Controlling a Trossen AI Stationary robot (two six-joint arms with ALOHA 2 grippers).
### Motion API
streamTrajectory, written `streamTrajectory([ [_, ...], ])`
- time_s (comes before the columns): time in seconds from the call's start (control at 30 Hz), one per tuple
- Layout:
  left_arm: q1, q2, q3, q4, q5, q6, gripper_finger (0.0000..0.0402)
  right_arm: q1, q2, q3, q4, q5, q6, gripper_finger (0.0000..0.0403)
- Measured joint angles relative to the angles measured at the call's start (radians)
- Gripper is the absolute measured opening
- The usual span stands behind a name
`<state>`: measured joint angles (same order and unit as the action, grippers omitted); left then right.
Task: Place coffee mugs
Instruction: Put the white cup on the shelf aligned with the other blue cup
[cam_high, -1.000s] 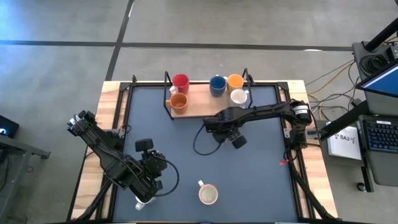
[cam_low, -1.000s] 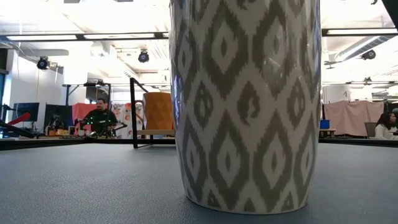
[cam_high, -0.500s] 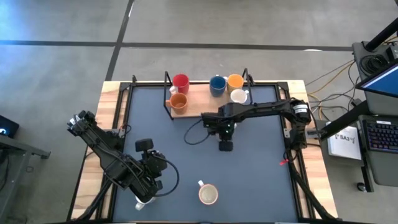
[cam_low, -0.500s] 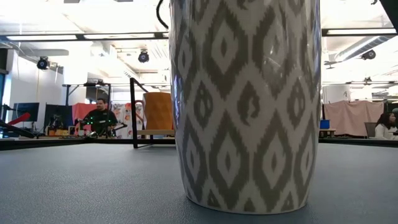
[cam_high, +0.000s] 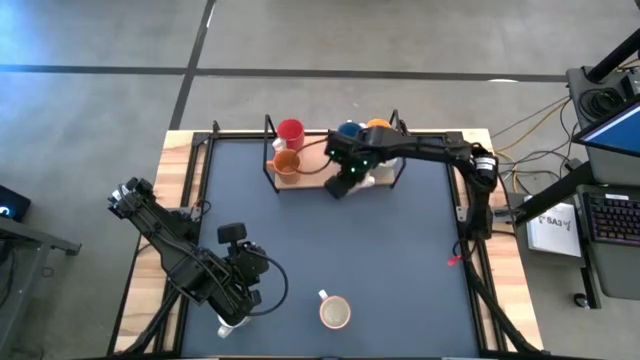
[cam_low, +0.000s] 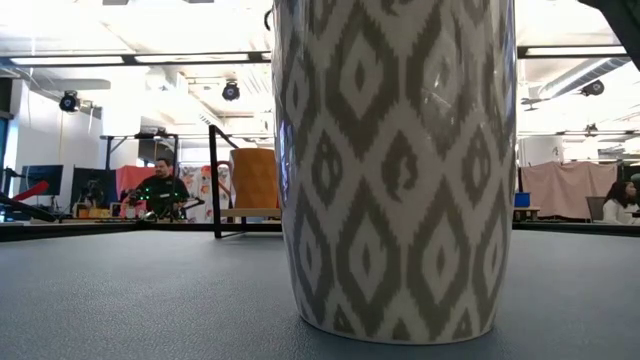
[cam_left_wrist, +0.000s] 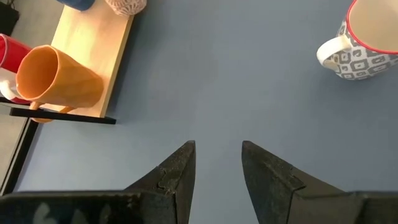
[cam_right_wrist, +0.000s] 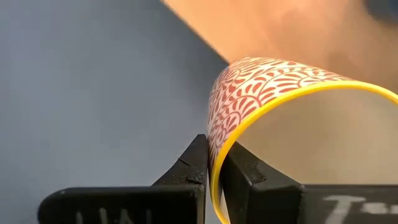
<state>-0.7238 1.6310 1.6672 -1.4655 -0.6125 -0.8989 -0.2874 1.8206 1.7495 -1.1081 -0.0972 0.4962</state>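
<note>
Overhead, five mugs (cam_high: 290, 131) on tray (cam_high: 312, 175), two mugs (cam_high: 334, 313) apart

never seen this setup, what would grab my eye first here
The diamond-patterned mug fills the low view, standing on the table's near edge. At the far edge, the right end effector pinches the rim of a red-scale-patterned mug over the wooden tray. The left end effector waits open, near-left.

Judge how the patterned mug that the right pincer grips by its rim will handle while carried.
The patterned mug looks glazed and rigid, so it should not flex. The right pincer pinches only its thin rim wall, so it may swing or slip. Its surface looks like ceramic, so it would probably chip if dropped onto the wooden tray.
</note>
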Motion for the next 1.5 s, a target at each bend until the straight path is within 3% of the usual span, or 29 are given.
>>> streamTrajectory([
  [0.63,-0.001,0.0,0.0,-0.013,0.0,0.026,0.0113,-0.091,0.023,0.0,0.005,0.045,0.064,0.0015],
  [1.0,-0.001,0.0,0.0,-0.013,0.0,0.026,0.0114,-0.091,0.035,-0.003,0.023,0.049,0.015,0.0083],
  [1.5,-0.002,0.0,0.0,-0.013,0.001,0.02,0.0114,-0.088,0.032,0.026,0.008,0.047,-0.225,0.0086],
])
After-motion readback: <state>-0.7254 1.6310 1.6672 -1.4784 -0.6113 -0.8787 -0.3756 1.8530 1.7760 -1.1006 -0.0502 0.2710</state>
